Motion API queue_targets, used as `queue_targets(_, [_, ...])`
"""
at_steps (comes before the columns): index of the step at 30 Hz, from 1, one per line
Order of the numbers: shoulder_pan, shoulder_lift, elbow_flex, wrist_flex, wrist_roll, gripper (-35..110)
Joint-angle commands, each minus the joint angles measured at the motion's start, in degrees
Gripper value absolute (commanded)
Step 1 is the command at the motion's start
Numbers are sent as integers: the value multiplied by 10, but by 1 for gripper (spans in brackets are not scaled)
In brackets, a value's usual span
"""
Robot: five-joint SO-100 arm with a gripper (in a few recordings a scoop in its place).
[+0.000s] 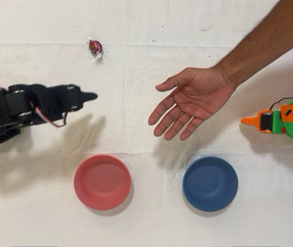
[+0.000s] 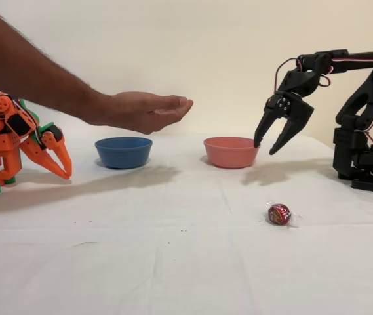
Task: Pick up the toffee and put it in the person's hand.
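Note:
The toffee [image 1: 95, 47] [image 2: 278, 214], a small red sweet in clear wrapper, lies alone on the white cloth. My black gripper [image 1: 90, 95] [image 2: 265, 146] hangs in the air, open and holding nothing, some way from the sweet. In the fixed view its fingers point down above bare cloth. The person's hand [image 1: 191, 100] [image 2: 145, 110] is held out palm up over the middle of the table, fingers spread, with nothing on it.
A pink-red bowl [image 1: 102, 181] [image 2: 230, 151] and a blue bowl [image 1: 210, 183] [image 2: 123, 151] stand side by side. The idle orange arm [image 1: 282, 121] [image 2: 16, 141] rests at the table's edge. A forearm [image 1: 262, 41] crosses one corner.

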Motion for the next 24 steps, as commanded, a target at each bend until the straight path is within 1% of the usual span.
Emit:
queue_targets(1, [-36, -36, -88, 4, 8, 18])
queue_targets(7, [-73, -134, -172, 11, 11, 18])
queue_targets(13, [-93, -185, -233, 15, 16, 19])
queue_targets(24, [-143, -277, -322, 67, 8, 20])
